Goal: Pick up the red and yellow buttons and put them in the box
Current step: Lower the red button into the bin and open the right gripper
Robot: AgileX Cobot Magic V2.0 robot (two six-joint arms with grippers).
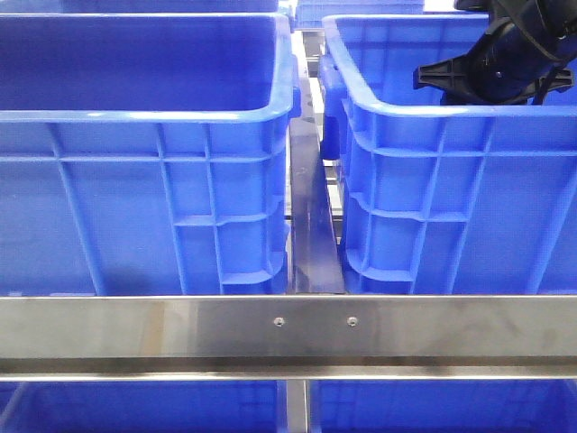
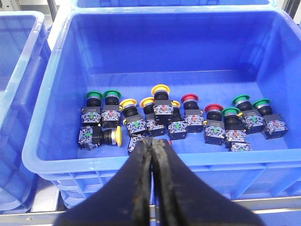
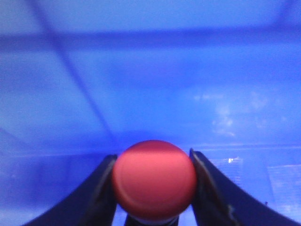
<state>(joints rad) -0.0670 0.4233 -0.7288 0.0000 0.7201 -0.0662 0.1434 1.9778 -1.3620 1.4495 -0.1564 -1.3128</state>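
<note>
My right gripper (image 3: pixel 152 157) is shut on a red button (image 3: pixel 154 181), its round cap filling the gap between the fingers, with blurred blue crate wall behind. In the front view the right arm (image 1: pixel 509 59) hangs over the back of the right blue crate (image 1: pixel 451 180). An alike crate (image 1: pixel 135 180) stands to its left; which one is the box I cannot tell. My left gripper (image 2: pixel 151 141) is shut and empty above the near rim of a crate (image 2: pixel 94 162) holding red buttons (image 2: pixel 190 99), yellow buttons (image 2: pixel 161 89) and green ones (image 2: pixel 94 95).
A steel rail (image 1: pixel 288 329) crosses in front of both crates, with a narrow gap and metal divider (image 1: pixel 311 234) between them. More blue crates sit on a lower shelf (image 1: pixel 135 410). Another crate (image 2: pixel 19 94) flanks the button crate.
</note>
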